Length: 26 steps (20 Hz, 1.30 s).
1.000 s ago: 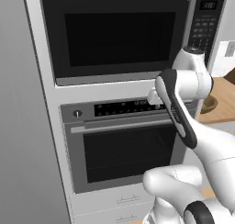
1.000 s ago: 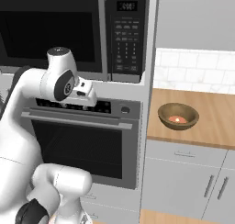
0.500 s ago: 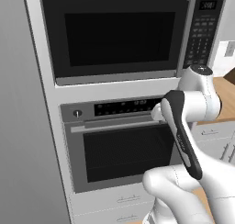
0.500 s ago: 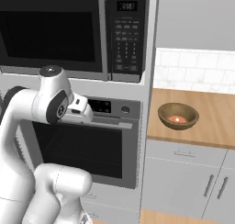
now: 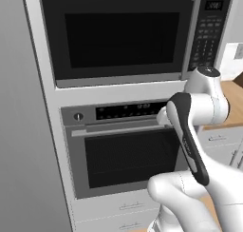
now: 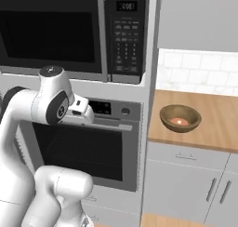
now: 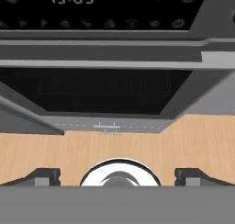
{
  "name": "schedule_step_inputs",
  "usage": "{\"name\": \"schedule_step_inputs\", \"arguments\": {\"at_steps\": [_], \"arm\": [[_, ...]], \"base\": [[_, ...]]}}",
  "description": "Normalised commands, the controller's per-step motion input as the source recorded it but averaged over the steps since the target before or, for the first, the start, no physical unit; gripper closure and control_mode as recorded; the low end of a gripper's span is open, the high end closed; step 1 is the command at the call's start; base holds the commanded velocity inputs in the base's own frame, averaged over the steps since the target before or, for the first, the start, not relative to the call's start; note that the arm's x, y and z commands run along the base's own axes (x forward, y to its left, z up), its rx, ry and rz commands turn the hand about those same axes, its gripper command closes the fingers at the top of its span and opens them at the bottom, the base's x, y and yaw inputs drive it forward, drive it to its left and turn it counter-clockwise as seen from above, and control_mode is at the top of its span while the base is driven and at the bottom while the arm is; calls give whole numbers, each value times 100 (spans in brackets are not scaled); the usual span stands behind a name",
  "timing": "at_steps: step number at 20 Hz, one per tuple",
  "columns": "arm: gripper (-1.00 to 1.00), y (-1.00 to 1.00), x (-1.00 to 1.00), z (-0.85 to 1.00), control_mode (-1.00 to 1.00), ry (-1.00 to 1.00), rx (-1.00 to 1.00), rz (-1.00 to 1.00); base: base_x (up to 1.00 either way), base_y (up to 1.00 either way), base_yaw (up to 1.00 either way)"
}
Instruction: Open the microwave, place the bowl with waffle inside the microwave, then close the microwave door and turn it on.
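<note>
Microwave [image 5: 123, 36] up in the wall unit, door [image 6: 51, 33] shut. Below it, arm now dropped level with the oven [image 5: 126, 150], away from the door handle. Bowl with waffle [image 6: 180, 118] waiting near the counter's [image 6: 218, 133] left front edge. Gripper [image 7: 117, 175] spread wide, empty. Opening not begun.

The wide black and steel microwave [image 5: 137, 33] sits built in above the oven, its dark-windowed microwave door [image 5: 118, 36] shut with the vertical grey bar handle beside the keypad, while the small brown bowl with waffle [image 6: 180, 118] stands upright on the wooden counter near its left edge.
</note>
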Motion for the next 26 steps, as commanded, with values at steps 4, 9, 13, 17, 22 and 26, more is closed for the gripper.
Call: {"name": "schedule_step_inputs", "arguments": {"at_steps": [4, 9, 13, 17, 22, 26], "arm": [[-100, 0, 0, 0, 100, 0, 0, 0], [-100, 0, 0, 0, 100, 0, 0, 0], [-100, 0, 0, 0, 100, 0, 0, 0], [-100, 0, 0, 0, 100, 0, 0, 0], [-100, 0, 0, 0, 100, 0, 0, 0], [-100, 0, 0, 0, 100, 0, 0, 0]], "base": [[0, -52, 12], [0, -53, 11], [0, -49, 11], [0, -46, 12], [0, -43, 12], [0, -42, 13]]}}
